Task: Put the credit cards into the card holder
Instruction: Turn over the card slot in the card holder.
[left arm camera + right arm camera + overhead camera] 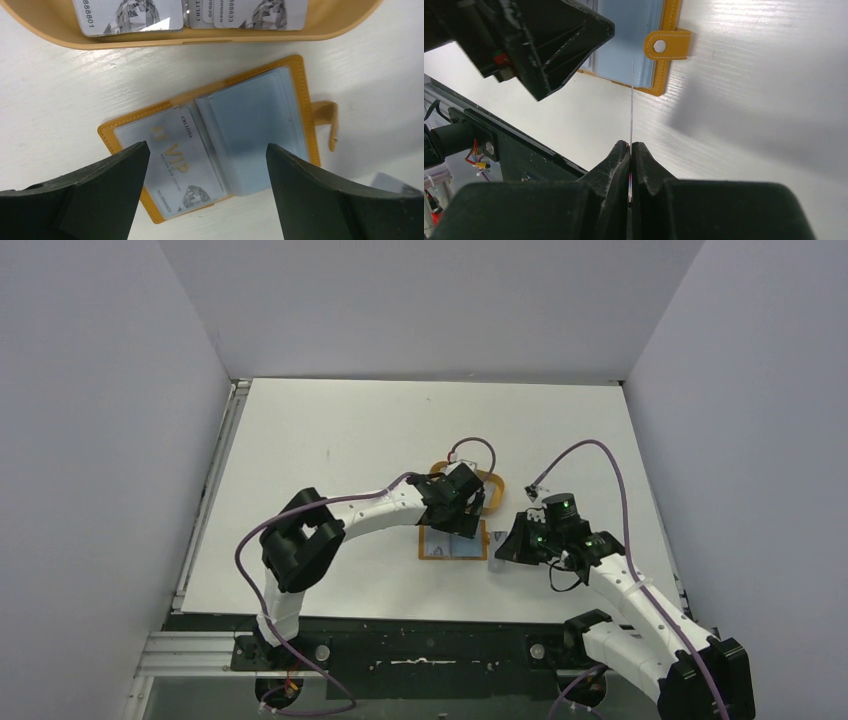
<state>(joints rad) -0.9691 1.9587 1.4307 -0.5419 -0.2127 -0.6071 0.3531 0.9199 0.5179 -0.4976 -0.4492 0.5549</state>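
White, faintly wood-grained counter (330,440) runs out to pale grey walls (100,440), with open room on every side. On it the card holder (240,130) lies open: stitched tan-orange leather, clear plastic sleeves (265,115), a VIP card (175,160) in one sleeve, and the closure tab (327,122) jutting sideways. Just beyond, a smooth orange rimmed tray (200,37) holds more credit cards (130,15). The left claw (206,147) hovers above the holder, fingers spread wide, gripping nothing. The right claw (630,145) is pinched on a thin card (632,100), seen edge-on and aimed at the holder's tab-side edge.
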